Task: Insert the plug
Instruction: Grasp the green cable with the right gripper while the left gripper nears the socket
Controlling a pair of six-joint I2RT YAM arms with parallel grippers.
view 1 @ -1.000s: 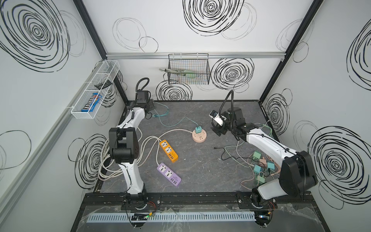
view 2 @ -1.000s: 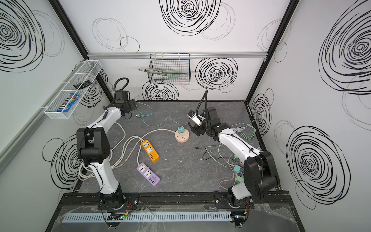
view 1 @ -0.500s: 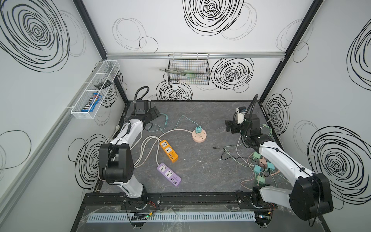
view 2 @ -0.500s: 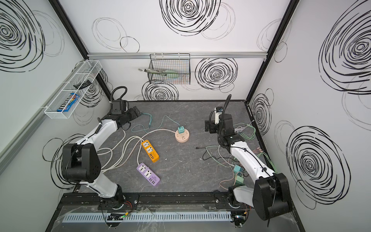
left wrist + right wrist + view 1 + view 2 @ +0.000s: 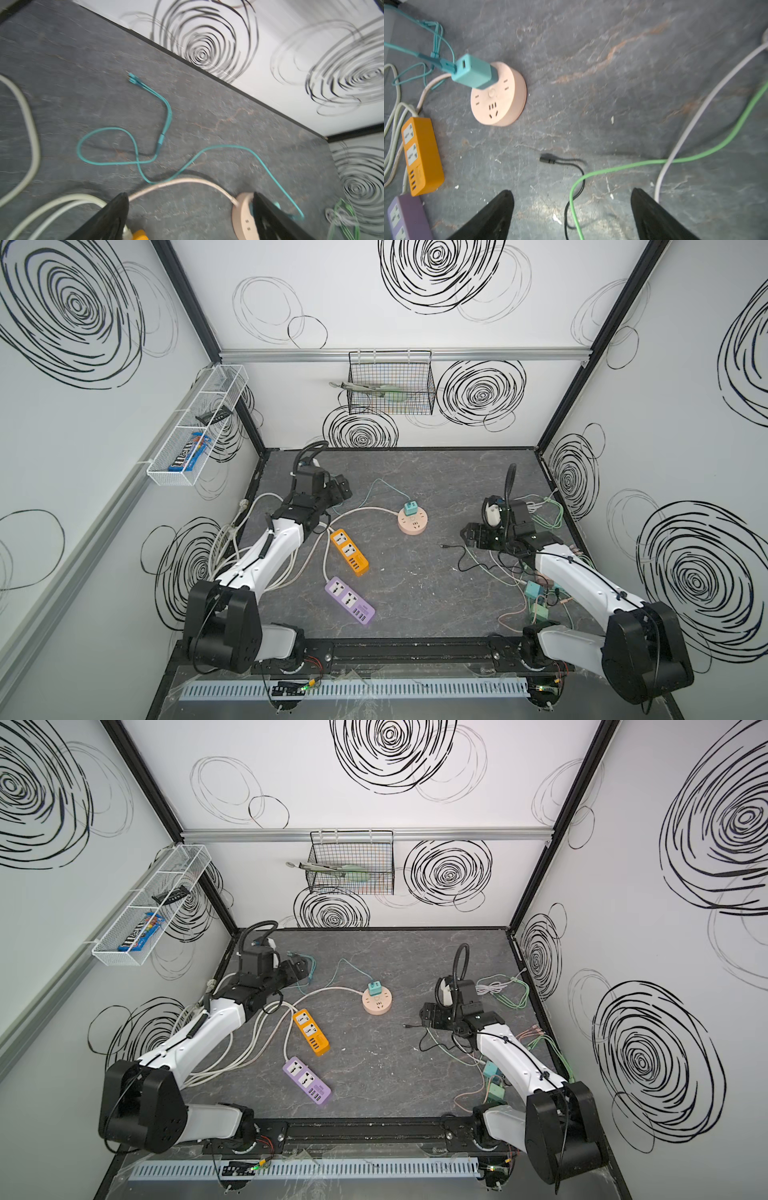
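Right wrist view: the right gripper (image 5: 571,191) is hanging low over the grey stone-patterned tabletop (image 5: 623,52). Its two black fingers are standing wide apart and holding nothing. In the gap between them, a thin bright green cable (image 5: 654,162) and a thin black cable (image 5: 572,164) are lying loose on the surface. The black one's small barrel tip is resting just ahead of the fingertips.

Farther ahead and off to one side, the teal cube-shaped plug adapter (image 5: 473,71) is standing in a socket of the round pink power strip (image 5: 502,104). It appears fully seated, and its teal cord is trailing away from the gripper. Along the view's left edge, an orange rectangular power strip (image 5: 421,153) and a purple power strip (image 5: 404,218) are lying side by side.

In a top view, the left gripper (image 5: 341,486) is sitting across the table from the right one, also spread open and empty. Spare teal and green adapters (image 5: 535,591) are lying behind the right gripper, beside its arm.

The teal plug looks inserted, so the step is probably clearing off or fetching another plug. Doing it well means keeping the fingers apart and rising straight up before swinging. That way no cable is snagging and tugging the seated adapter loose.
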